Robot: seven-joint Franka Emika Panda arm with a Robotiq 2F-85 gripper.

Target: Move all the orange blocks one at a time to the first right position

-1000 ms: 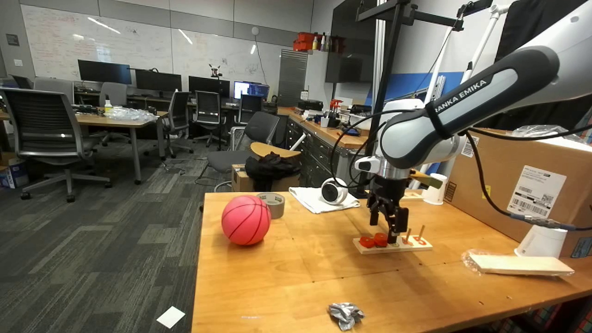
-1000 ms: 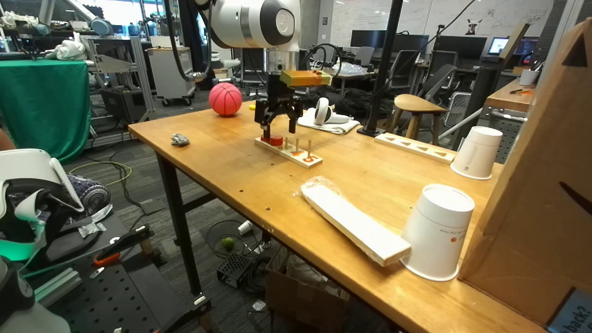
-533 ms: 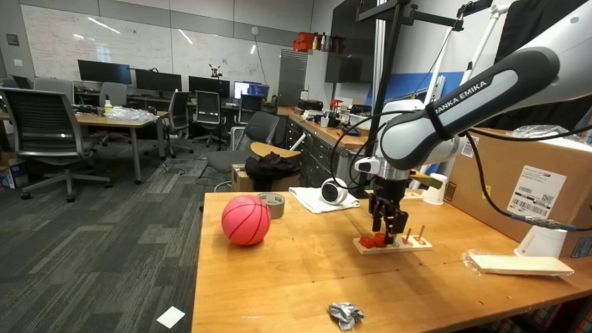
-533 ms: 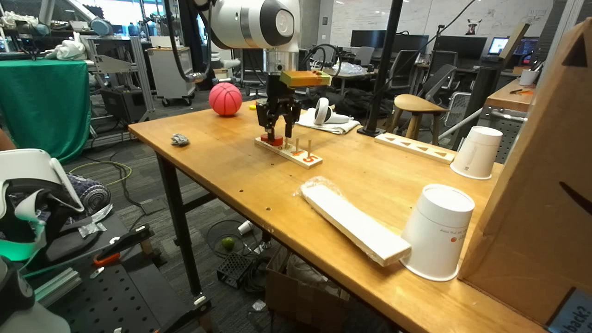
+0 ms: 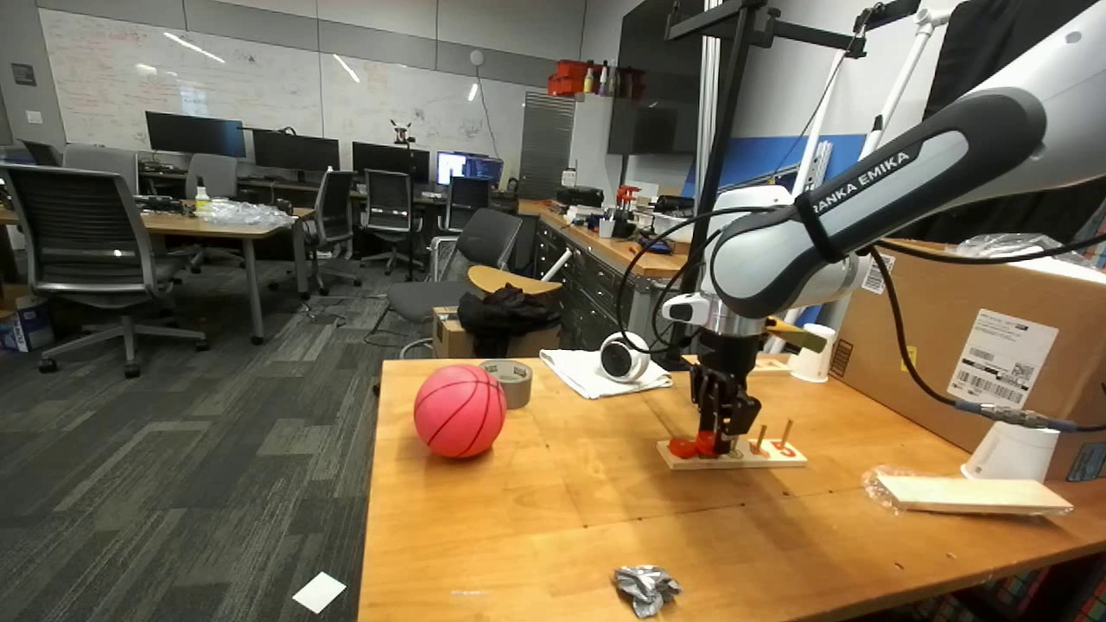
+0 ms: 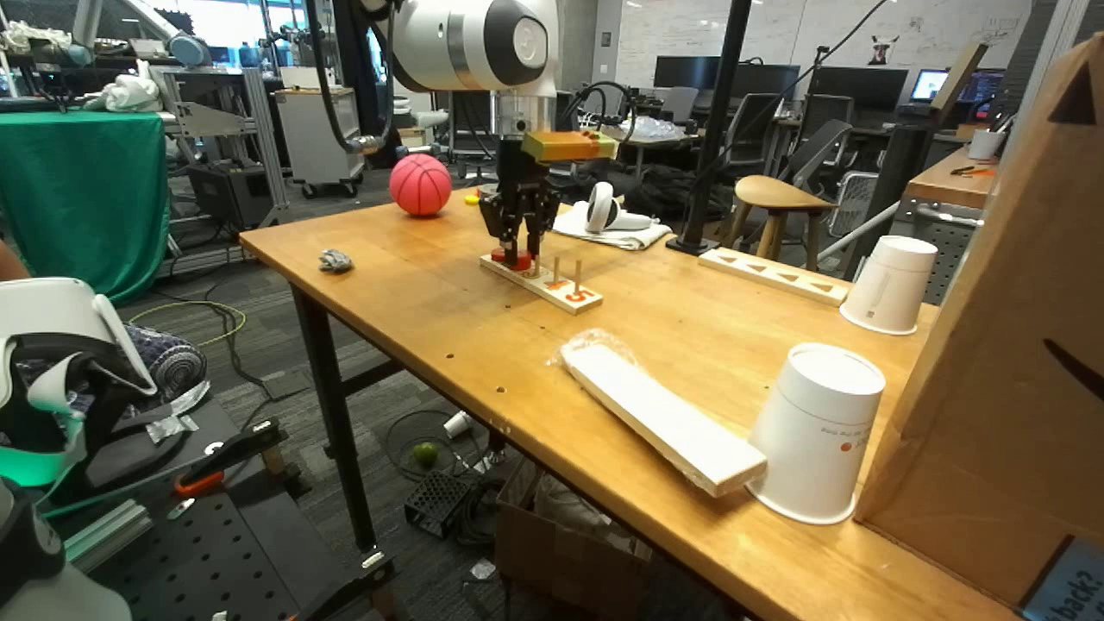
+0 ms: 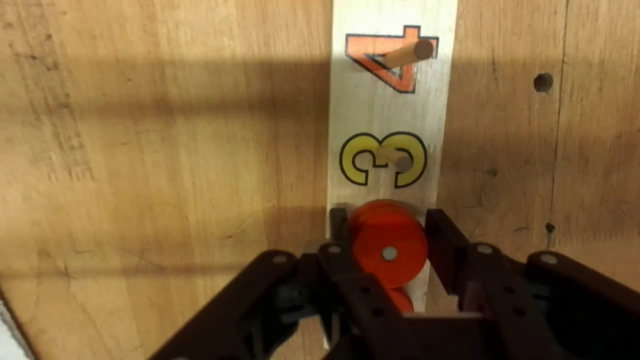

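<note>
In the wrist view a round orange block sits on a peg of the pale board; the edge of another disc shows beneath it. My gripper is shut on this block, one finger pressed to each side, and it is low over the board. Partly covered by the gripper, a further orange block stands at the board's end; an exterior view shows that block too. Bare pegs rise at the 3, the 4 and, in an exterior view, the 5 at the opposite end.
A pinkish-red ball, a tape roll and a headset on a white cloth lie further off. Crumpled foil, a wrapped plank, paper cups and a big carton share the table.
The jaws have come together from wide apart onto the orange block, after the gripper lowered slightly. The board has moved a little with the grip.
</note>
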